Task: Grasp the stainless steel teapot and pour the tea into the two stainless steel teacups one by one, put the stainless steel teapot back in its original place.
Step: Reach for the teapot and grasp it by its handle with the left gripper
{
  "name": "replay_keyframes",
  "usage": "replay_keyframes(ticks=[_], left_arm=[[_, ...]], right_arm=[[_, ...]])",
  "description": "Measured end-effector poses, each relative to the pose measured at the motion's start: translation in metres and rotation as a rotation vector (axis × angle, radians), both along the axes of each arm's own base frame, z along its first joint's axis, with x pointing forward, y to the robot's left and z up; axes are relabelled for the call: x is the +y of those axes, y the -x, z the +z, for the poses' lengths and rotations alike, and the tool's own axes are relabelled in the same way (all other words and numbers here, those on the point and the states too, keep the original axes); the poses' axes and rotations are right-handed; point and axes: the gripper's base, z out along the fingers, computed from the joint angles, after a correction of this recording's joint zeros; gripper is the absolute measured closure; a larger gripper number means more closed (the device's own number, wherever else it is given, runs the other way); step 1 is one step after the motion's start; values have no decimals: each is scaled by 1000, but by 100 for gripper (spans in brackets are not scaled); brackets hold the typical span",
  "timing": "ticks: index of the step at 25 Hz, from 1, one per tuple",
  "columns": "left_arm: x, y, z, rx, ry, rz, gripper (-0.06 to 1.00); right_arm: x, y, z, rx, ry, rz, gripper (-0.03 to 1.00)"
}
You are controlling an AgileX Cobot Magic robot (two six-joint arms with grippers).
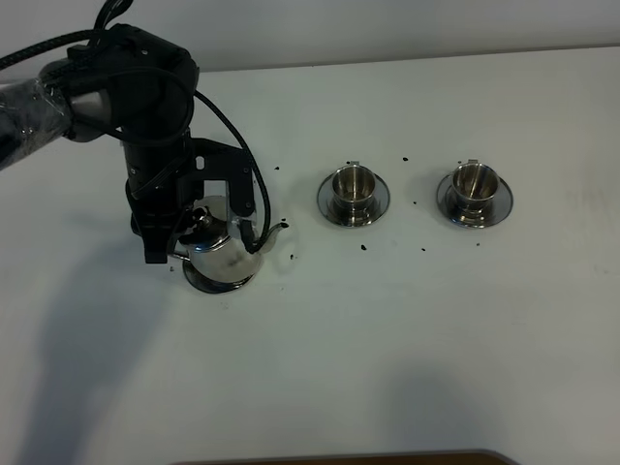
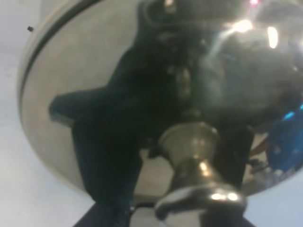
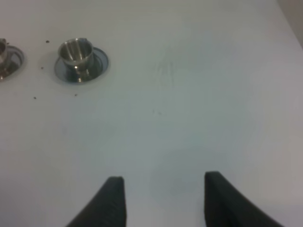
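The left arm (image 1: 145,126) hangs over the stainless steel teapot (image 1: 225,257), with the left jaws down at the handle side of the pot. The left wrist view is filled by the lid and its knob (image 2: 199,189), too close and too dark to tell whether those jaws are apart or clamped on the handle. The pot stands upright on its own saucer (image 1: 199,283), the original place, right under the left jaws, with its spout pointing away from them toward the cups.

Well apart from the left jaws on the spout side stands the nearer teacup (image 1: 353,184), and beyond it the farther teacup (image 1: 473,182). Each is upright on its small saucer. Dark specks (image 1: 363,248) lie on the table (image 1: 387,368) around the spout and both cups. What the cups hold cannot be made out.

The right jaws stand apart, their fingers (image 3: 113,198) holding nothing, with only bare table between them and the farther teacup well ahead.

Judging by the seated pot, both pours are probably still to come. If so, closing the left jaws on the pot comes next. The same layout could also be the very end.
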Motion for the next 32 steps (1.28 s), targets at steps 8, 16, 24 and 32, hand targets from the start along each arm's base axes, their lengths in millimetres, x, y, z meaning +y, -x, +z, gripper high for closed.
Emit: replay_keyframes(ticks=[8, 16, 24, 32], left_arm=[[-4, -3, -1, -27, 54, 21, 55], [-2, -3, -1, -22, 65, 33, 54], [2, -3, -1, -14, 60, 39, 47], [-1, -6, -2, -37, 94, -3, 46]], right_arm=[[0, 0, 0, 0, 0, 0, 58], [0, 0, 0, 0, 0, 0, 58], [0, 0, 0, 0, 0, 0, 58], [0, 0, 0, 0, 0, 0, 58]])
